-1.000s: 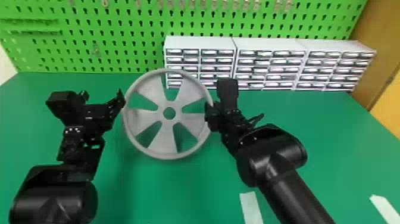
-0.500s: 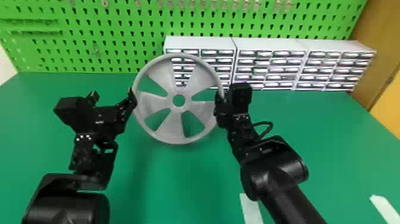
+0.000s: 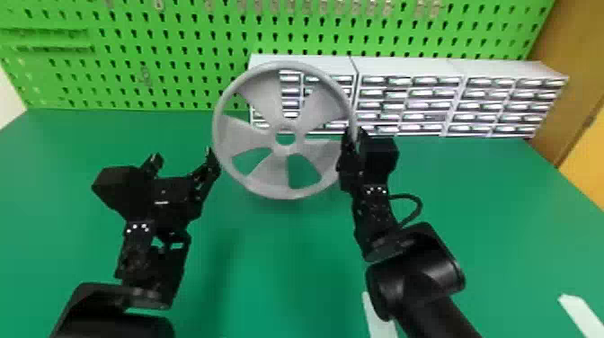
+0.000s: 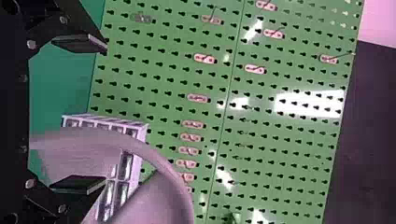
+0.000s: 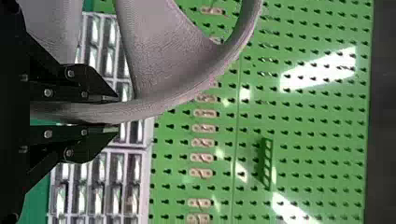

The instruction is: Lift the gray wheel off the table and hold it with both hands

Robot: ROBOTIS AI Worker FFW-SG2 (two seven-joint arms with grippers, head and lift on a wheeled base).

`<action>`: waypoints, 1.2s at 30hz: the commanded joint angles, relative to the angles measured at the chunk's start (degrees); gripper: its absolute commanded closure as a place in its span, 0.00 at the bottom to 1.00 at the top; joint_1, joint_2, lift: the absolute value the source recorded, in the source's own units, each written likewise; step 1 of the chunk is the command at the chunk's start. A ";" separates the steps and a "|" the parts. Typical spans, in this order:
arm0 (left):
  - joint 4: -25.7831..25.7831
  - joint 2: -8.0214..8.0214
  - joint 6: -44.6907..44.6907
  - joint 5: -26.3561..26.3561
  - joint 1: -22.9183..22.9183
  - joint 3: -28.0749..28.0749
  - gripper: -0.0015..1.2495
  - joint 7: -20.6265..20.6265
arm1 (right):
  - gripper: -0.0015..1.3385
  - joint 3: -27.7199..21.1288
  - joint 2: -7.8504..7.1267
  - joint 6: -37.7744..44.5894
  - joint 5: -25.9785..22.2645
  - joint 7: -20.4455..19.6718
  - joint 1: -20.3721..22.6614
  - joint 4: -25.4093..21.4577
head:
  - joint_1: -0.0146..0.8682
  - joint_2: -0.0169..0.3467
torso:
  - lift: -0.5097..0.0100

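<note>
The relation that matters is sideways: the spoked gray wheel [image 3: 285, 150] lies to the robot's right of the left gripper [image 3: 182, 155], its left rim just beside that gripper's inner finger [image 4: 77, 184], not clasped. The left fingers stand wide apart with nothing pinched between them. In the left wrist view the rim curves past behind the inner finger, and I cannot tell how much depth separates them. On the opposite side, the right gripper [image 5: 116, 114] is closed on the rim, one finger inside it and one outside, so it alone appears to bear the wheel. The wheel is round, so no long axis guides the grasp; what counts is its plane, which stands roughly upright, broad face toward the head, above the green table [image 3: 278, 269] and in front of the white drawer units [image 3: 409, 96]. The left arm is the nearer one to the free edge. It probably needs to shift right and line up so that the rim enters the gap before the fingers close. The likeliest slip is the inner finger nudging the rim and twisting the wheel in the right grasp.
</note>
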 commanded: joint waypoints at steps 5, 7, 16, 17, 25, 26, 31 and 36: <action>-0.10 0.01 -0.12 0.21 0.61 -1.01 0.21 0.00 | 0.91 -1.41 0.78 -11.03 1.87 -3.64 1.38 3.53 | 0.82 0.09 | 0.79; -0.01 0.01 -0.21 0.38 0.69 -1.10 0.21 0.00 | 0.91 -1.15 0.78 -12.62 2.04 -4.96 1.47 4.06 | 0.82 0.09 | 0.79; 0.95 0.01 -1.18 1.52 0.96 -2.07 0.21 0.00 | 0.91 -1.06 0.78 -14.81 2.48 -6.10 1.91 4.68 | 0.82 0.09 | 0.79; 1.04 0.01 -1.26 1.52 0.96 -2.15 0.21 0.09 | 0.91 -0.88 0.78 -14.90 2.48 -6.10 1.82 4.68 | 0.82 0.09 | 0.79; 3.06 0.01 -3.46 2.67 0.78 -2.33 0.21 0.00 | 0.91 0.08 0.78 -15.08 1.95 -6.10 1.64 4.68 | 0.82 0.09 | 0.79; 3.50 0.01 -3.99 3.11 0.78 -2.42 0.21 0.00 | 0.91 0.26 0.78 -15.08 1.87 -6.10 1.55 4.68 | 0.82 0.09 | 0.79; 7.11 0.01 -7.15 5.22 0.52 -3.56 0.21 0.00 | 0.91 0.79 0.78 -15.34 1.43 -6.10 1.47 4.68 | 0.82 0.09 | 0.79; 10.88 0.01 -9.61 7.24 -0.54 -4.26 0.21 -0.88 | 0.91 1.40 0.78 -15.34 1.43 -6.10 1.47 4.68 | 0.82 0.09 | 0.79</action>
